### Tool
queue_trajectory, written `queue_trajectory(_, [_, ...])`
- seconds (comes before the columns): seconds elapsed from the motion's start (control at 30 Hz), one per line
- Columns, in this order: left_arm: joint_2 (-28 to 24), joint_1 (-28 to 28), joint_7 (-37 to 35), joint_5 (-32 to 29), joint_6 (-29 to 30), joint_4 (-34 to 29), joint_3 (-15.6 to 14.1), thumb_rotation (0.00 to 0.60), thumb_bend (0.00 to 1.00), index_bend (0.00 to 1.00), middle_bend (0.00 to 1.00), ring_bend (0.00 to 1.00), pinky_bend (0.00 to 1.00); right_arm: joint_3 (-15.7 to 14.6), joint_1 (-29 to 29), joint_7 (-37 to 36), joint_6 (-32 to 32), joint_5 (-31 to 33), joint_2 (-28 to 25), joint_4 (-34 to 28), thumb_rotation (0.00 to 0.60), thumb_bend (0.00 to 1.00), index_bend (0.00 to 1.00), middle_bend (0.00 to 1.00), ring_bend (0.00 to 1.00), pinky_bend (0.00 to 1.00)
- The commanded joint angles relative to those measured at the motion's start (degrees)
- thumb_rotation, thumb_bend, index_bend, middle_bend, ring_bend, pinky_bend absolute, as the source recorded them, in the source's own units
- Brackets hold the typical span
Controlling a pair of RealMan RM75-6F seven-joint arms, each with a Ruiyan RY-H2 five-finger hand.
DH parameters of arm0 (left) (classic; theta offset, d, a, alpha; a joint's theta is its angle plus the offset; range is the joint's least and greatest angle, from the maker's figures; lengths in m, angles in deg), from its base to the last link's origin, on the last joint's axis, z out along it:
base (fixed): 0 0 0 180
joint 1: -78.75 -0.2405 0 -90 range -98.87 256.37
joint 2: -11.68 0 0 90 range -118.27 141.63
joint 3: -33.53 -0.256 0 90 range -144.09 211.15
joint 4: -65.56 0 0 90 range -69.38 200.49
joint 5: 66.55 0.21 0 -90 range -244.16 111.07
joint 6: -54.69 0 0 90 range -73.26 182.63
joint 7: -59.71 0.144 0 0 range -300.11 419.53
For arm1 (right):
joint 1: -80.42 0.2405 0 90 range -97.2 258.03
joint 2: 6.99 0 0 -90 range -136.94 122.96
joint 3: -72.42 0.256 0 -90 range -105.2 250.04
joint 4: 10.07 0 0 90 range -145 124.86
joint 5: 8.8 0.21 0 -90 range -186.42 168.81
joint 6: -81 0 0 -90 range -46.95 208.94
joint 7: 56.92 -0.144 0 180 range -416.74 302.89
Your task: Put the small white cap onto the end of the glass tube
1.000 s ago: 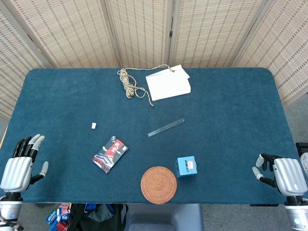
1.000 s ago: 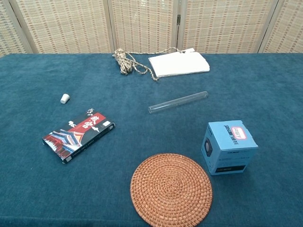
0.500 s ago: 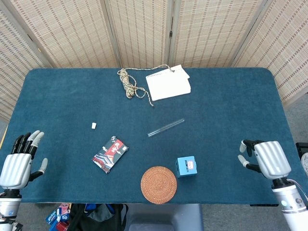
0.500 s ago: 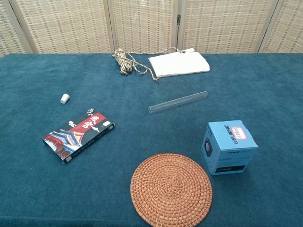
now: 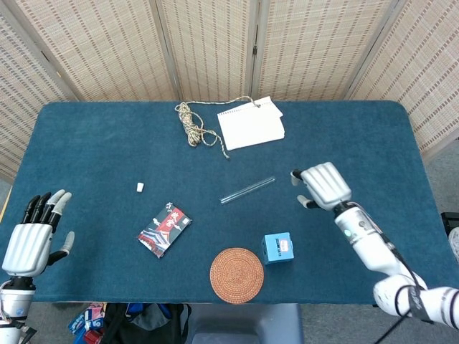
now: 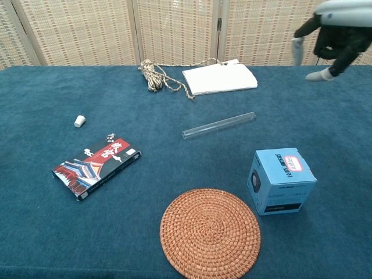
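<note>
The small white cap [image 5: 140,187] [image 6: 79,121] lies on the blue cloth at the left of centre. The clear glass tube [image 5: 247,190] [image 6: 218,125] lies slanted near the middle of the table. My right hand [image 5: 323,185] [image 6: 331,30] hovers above the cloth just right of the tube's right end, palm down, fingers apart, holding nothing. My left hand [image 5: 32,239] stays at the table's front left corner, fingers spread and empty, far from the cap.
A rope coil [image 5: 191,123] and a white notebook [image 5: 250,124] lie at the back. A printed packet [image 5: 164,228], a round woven coaster [image 5: 237,275] and a small blue box [image 5: 277,248] sit along the front.
My right hand has moved from the front right edge and swung left and inward to beside the tube's right end. My left hand has barely shifted.
</note>
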Motion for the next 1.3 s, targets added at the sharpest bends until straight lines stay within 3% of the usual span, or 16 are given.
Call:
queue_trajectory(0.03, [-0.1,0.1,0.2,0.1,-0.2,-0.1,0.0,0.6,0.42,0.06,0.0,0.0,0.0,1.1,6.1,2.7,-5.5,4.4,7.9,8.4,0.6,0.24,0.4,0.96,1.0,1.0])
queue_trajectory(0.23, [-0.2,0.3,0.2,0.1,-0.8,-0.2,-0.1,0.6,0.42,0.06,0.0,0.0,0.0,0.2,12.1,3.7,-9.2,6.9,16.9,19.6,0.6,0.24,0.38,0.99,1.0,1.0])
queue_trajectory(0.53, [0.0,0.0,-0.3,-0.2,-1.2,0.3,-0.4,0.6,0.42,0.05,0.0,0.0,0.0,-1.3,17.0,2.6,-13.5,10.0,25.3,30.1,0.6,0.24,0.38,0.99,1.0,1.0])
queue_trajectory(0.93, [0.0,-0.1,-1.0,-0.7,-1.5,0.6,-0.3,0.6,0.42,0.04,0.0,0.0,0.0,-3.0,21.3,2.1,-17.7,11.9,32.3,40.9,0.6,0.24,0.38,0.99,1.0,1.0])
queue_trajectory(1.3, [0.1,-0.4,-1.8,-0.5,-1.5,0.8,-0.6,0.6,0.42,0.04,0.0,0.0,0.0,-3.7,23.3,2.3,-19.2,14.1,34.7,45.0,0.6,0.25,0.38,0.99,1.0,1.0])
